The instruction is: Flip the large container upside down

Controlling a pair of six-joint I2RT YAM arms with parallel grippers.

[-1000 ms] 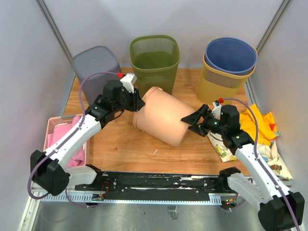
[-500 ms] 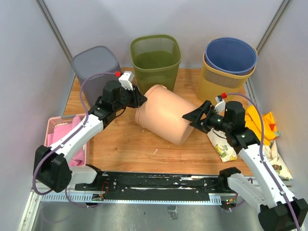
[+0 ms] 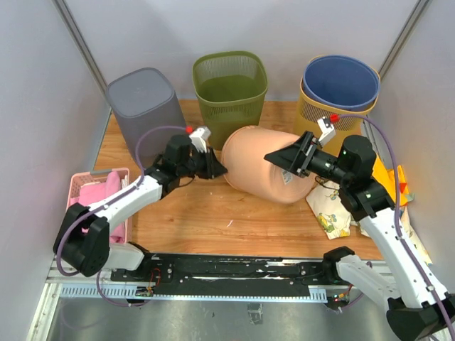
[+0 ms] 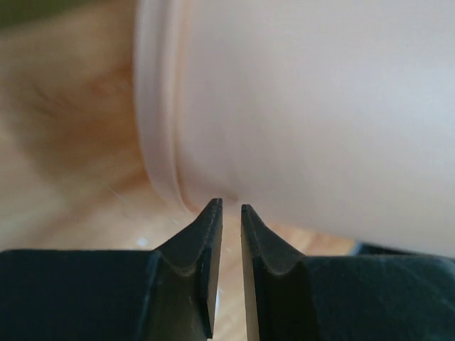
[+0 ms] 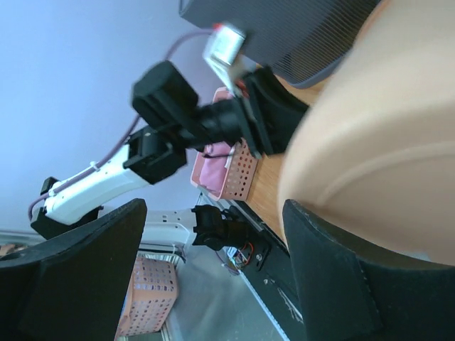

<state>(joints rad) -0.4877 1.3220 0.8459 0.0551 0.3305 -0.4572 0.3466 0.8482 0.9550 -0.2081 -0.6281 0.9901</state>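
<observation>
The large container (image 3: 259,167) is a peach plastic bin lying on its side on the wooden table, rim to the left, base to the right. My left gripper (image 3: 217,169) is at its rim; in the left wrist view the left gripper (image 4: 231,206) is almost shut, a thin slit between the tips, which sit against the container's wall (image 4: 320,106) just beside the rim with nothing between them. My right gripper (image 3: 283,162) stands wide open at the base end. In the right wrist view one finger (image 5: 334,277) lies against the container (image 5: 384,142), the other is free.
A grey bin (image 3: 146,110), a green mesh bin (image 3: 229,84) and a blue bin (image 3: 340,79) nested in a yellow one (image 3: 323,124) line the back. A pink basket (image 3: 79,186) with pink cloth is at the left. Yellow and patterned cloths (image 3: 384,185) lie at the right.
The container has shifted right and toward the back, swinging its base up. My right gripper rose with it. My left gripper followed rightward, dropped lower and narrowed.
</observation>
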